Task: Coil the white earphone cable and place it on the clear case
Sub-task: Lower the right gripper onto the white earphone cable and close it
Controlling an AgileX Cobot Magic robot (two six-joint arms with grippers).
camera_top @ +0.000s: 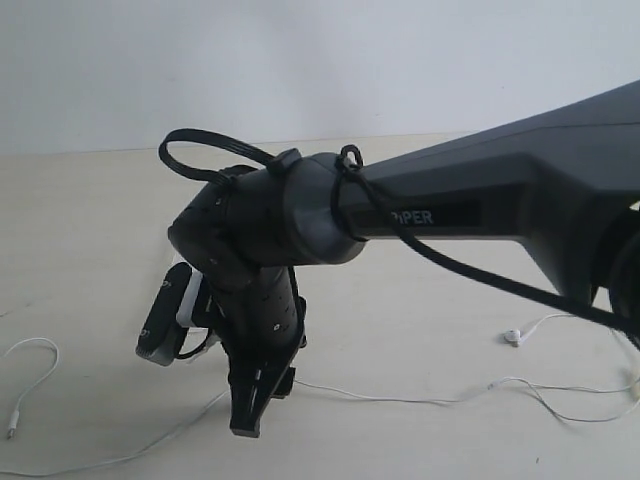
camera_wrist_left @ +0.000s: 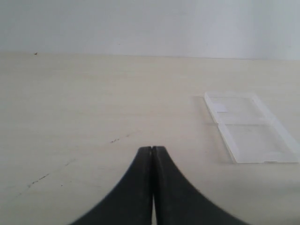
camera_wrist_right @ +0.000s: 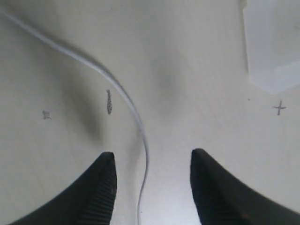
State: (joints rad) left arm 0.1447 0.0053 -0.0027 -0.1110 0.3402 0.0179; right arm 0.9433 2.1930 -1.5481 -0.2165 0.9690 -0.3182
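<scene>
Roughly mid-table: right pincer [camera_wrist_right: 152, 155] spread wide and empty, straddling the thin white earphone cable [camera_wrist_right: 144, 145].

Cable runs between the two black ribbed fingers [camera_wrist_right: 101, 187], touching neither, flat on the pale beige table [camera_wrist_right: 51, 61]. Exterior view: long black arm [camera_top: 480, 200] reaches in from the right, pincer pointing down at the table. Cable lies uncoiled, trailing left to a loop and a small white plug [camera_top: 12, 432], and right to two small white earbuds [camera_top: 513, 337]. Left pincer [camera_wrist_left: 152, 150] pressed shut, tips touching, empty. Flat transparent rectangular plastic case [camera_wrist_left: 251, 129] lies on the table ahead of it, off to one side, apart from the cable.
</scene>
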